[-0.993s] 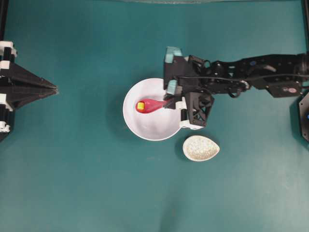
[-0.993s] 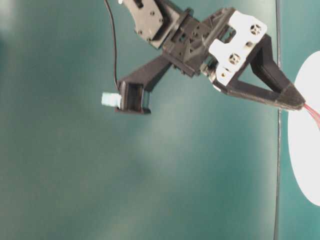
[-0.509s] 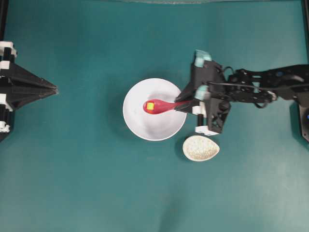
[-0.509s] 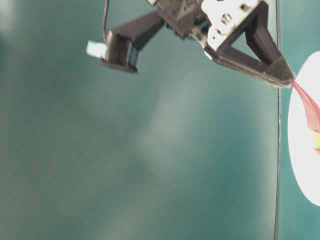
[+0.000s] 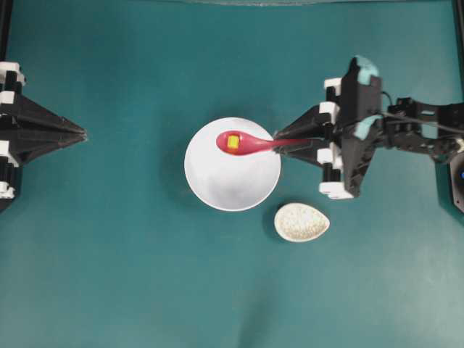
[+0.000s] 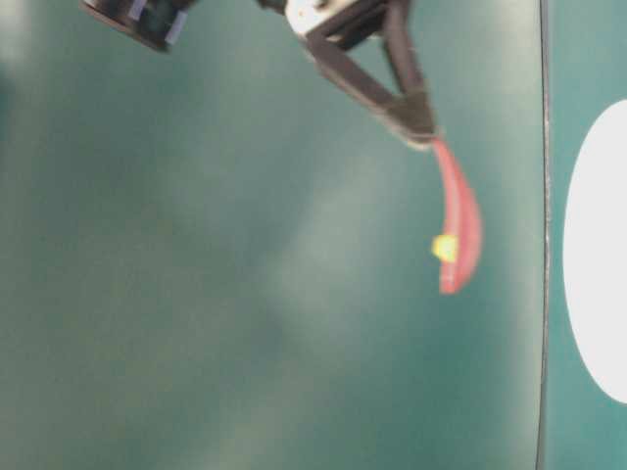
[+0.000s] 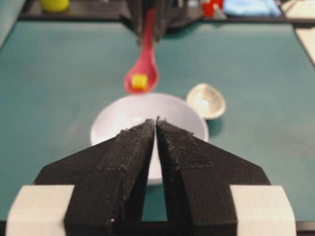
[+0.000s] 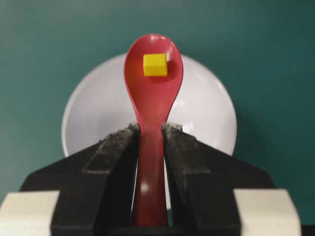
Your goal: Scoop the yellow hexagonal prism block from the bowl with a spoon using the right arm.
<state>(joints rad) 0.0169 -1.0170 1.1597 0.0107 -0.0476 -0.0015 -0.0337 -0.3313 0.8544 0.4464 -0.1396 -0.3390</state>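
My right gripper (image 5: 280, 137) (image 8: 150, 129) is shut on the handle of the pink-red spoon (image 5: 246, 143) (image 8: 152, 93) (image 6: 458, 230) (image 7: 142, 69). The yellow hexagonal prism block (image 5: 233, 143) (image 8: 155, 65) (image 6: 446, 248) (image 7: 140, 81) lies in the spoon's scoop. The spoon is held level and lifted above the white bowl (image 5: 232, 181) (image 8: 206, 113) (image 7: 128, 113) (image 6: 598, 264), over its far right part. No other block shows in the bowl. My left gripper (image 5: 81, 134) (image 7: 156, 120) rests at the table's left edge, shut and holding nothing.
A small speckled beige egg-shaped dish (image 5: 301, 222) (image 7: 206, 101) lies just right of and nearer than the bowl. The teal table (image 5: 130, 254) stretches around both dishes. Coloured objects sit blurred beyond the table's far edge in the left wrist view.
My right arm has drawn back to the right and risen, lifting the spoon with the block out of the bowl. The wrist has turned closer to level. The left arm has not moved.
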